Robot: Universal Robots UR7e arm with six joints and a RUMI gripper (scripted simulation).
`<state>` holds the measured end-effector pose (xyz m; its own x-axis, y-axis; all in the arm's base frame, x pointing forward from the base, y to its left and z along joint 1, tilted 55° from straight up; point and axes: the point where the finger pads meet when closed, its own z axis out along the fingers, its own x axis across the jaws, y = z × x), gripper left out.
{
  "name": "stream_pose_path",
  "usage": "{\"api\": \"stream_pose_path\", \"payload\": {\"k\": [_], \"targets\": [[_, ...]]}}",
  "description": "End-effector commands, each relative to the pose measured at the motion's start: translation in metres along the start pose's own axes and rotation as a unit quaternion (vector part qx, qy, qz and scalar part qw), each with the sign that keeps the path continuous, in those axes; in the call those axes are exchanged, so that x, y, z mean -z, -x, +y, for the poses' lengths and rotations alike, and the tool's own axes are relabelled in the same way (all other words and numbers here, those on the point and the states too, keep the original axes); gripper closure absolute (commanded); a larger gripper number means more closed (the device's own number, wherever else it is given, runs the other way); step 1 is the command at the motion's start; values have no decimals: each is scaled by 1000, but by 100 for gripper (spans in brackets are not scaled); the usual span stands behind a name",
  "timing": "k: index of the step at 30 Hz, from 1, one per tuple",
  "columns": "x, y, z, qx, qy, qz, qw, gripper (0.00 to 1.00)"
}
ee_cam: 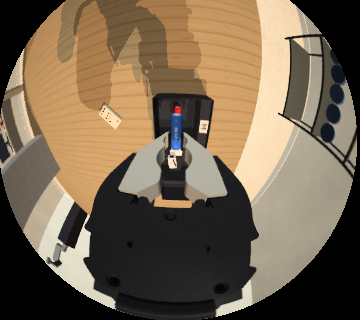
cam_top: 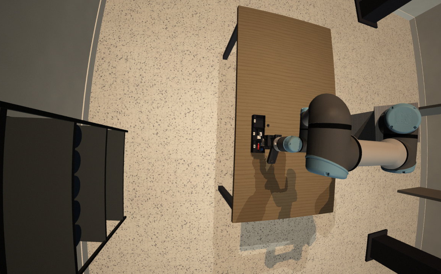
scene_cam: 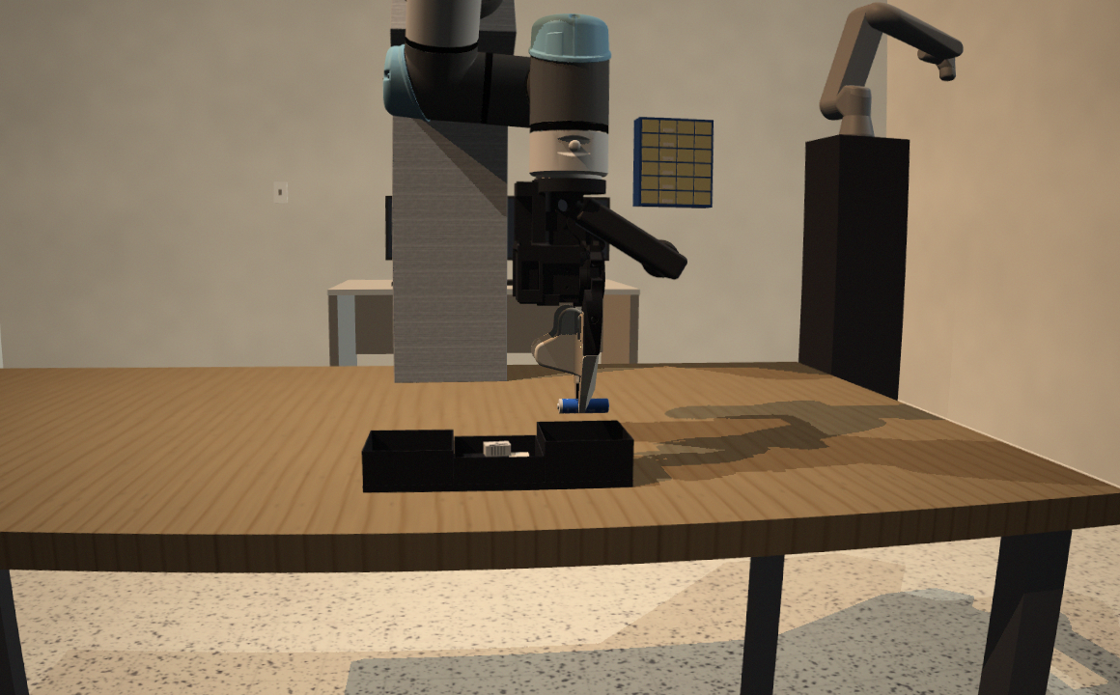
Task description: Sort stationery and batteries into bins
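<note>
My gripper (scene_cam: 584, 404) (ee_cam: 176, 133) is shut on a blue battery (scene_cam: 598, 405) (ee_cam: 176, 127), held level above the end bin (scene_cam: 585, 466) (ee_cam: 209, 107) of a row of three black bins. That bin stands upright, and its white label (ee_cam: 203, 126) seems to read M. A red battery (cam_top: 258, 146) lies inside it; in the wrist view only its red end (ee_cam: 177, 109) shows past the blue battery. The middle bin (scene_cam: 494, 477) is lower and holds white pieces (scene_cam: 496, 448) (cam_top: 259, 135). The other end bin (scene_cam: 408, 471) is upright; its label letter is too small to read. No stationery can be made out.
A small dark round thing (cam_top: 268, 125) is on the table (cam_top: 283, 68) beside the far end bin. A white dotted block (ee_cam: 110, 116) lies on the table on the robot's side of the bins. The bins stand near the table edge away from the robot base.
</note>
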<state>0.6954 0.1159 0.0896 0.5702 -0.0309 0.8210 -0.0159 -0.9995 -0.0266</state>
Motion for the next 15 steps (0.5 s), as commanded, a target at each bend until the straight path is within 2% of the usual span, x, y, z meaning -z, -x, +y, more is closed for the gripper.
{"api": "stream_pose_path", "payload": {"k": [1,15], "targets": [[-12,-1,0,0,0,1,1000,100],[-36,-1,0,0,0,1,1000,100]]}}
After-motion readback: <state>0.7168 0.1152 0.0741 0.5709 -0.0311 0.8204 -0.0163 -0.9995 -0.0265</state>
